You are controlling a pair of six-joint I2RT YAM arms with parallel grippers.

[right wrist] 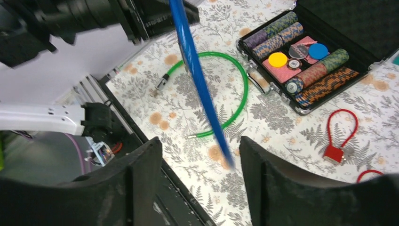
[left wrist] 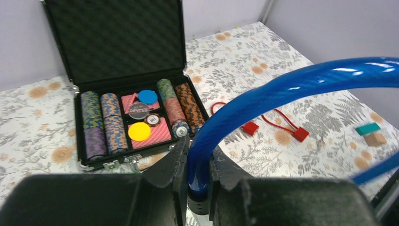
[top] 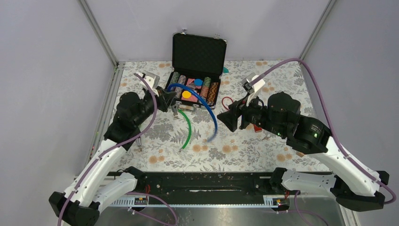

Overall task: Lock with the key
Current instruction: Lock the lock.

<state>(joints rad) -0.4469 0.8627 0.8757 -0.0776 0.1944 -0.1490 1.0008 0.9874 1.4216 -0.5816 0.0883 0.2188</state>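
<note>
My left gripper point(top: 168, 100) is shut on one end of a thick blue cable lock point(top: 207, 106), at its black end fitting. In the left wrist view the cable point(left wrist: 291, 84) rises from between my fingers point(left wrist: 200, 146) and arcs right. Its free end hangs blurred high above the table in front of my right gripper point(top: 231, 120). My right gripper point(right wrist: 200, 146) is open and empty, and the blue cable point(right wrist: 197, 80) ends just beyond the gap between its fingers. I see small keys at the locks on the table.
An open black case point(top: 198, 54) of poker chips stands at the back, right behind my left gripper. A green cable point(top: 188, 127) lies on the flowered cloth below the blue one. Small red cable locks point(top: 227, 101) lie right of the case. A teal block point(left wrist: 367, 128) lies further right.
</note>
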